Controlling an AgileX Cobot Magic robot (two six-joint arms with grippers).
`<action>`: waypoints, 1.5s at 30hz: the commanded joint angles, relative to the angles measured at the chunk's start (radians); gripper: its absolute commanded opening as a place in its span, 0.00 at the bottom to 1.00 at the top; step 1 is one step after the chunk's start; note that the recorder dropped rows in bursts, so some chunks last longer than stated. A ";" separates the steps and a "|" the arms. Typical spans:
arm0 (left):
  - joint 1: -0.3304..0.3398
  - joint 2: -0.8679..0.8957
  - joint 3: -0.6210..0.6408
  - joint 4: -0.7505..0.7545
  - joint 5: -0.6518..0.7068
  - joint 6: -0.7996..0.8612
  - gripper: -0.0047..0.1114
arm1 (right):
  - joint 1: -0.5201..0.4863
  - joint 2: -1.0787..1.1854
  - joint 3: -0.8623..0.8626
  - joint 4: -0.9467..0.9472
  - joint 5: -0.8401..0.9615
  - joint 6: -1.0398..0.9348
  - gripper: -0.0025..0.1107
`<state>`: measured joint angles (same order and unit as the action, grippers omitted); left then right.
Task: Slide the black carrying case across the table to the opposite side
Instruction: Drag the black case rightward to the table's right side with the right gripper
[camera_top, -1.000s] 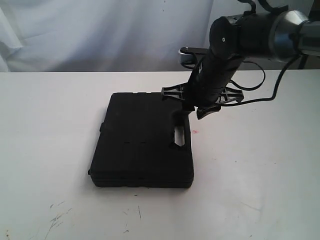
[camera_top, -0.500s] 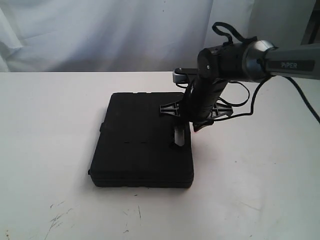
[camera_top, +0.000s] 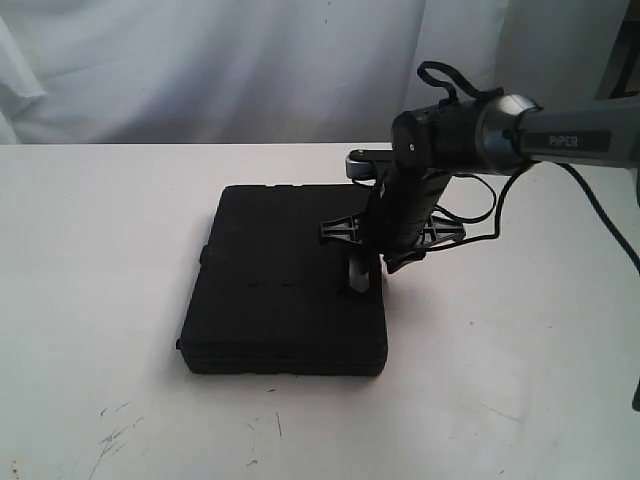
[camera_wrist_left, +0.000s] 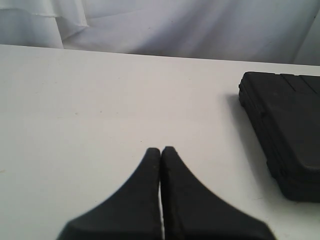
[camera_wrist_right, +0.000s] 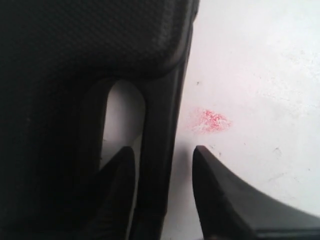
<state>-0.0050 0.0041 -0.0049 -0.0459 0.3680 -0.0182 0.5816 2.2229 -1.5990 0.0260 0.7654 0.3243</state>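
White table bears black carrying case; red spot just beside it.

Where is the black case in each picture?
Exterior view: the black case lies flat in the middle of the white table.
Left wrist view: only one end shows, at the picture's right edge.
Right wrist view: very close up, it fills the picture's left side.
Shared landmark: the case's handle, in the exterior and right wrist views.

White cloth backdrop, draped w/ soft folds, spans whole bkgd; greyer shading toward upper right.
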 joint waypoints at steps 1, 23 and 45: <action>-0.004 -0.004 0.005 -0.001 -0.011 -0.002 0.04 | 0.006 0.001 -0.006 -0.011 0.011 0.016 0.29; -0.004 -0.004 0.005 -0.001 -0.011 -0.002 0.04 | -0.077 -0.029 -0.004 -0.101 0.260 0.024 0.02; -0.004 -0.004 0.005 -0.001 -0.011 -0.002 0.04 | -0.267 -0.061 -0.004 -0.221 0.353 -0.023 0.02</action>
<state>-0.0050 0.0041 -0.0049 -0.0459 0.3680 -0.0182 0.3419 2.1858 -1.6013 -0.1393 1.0981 0.3206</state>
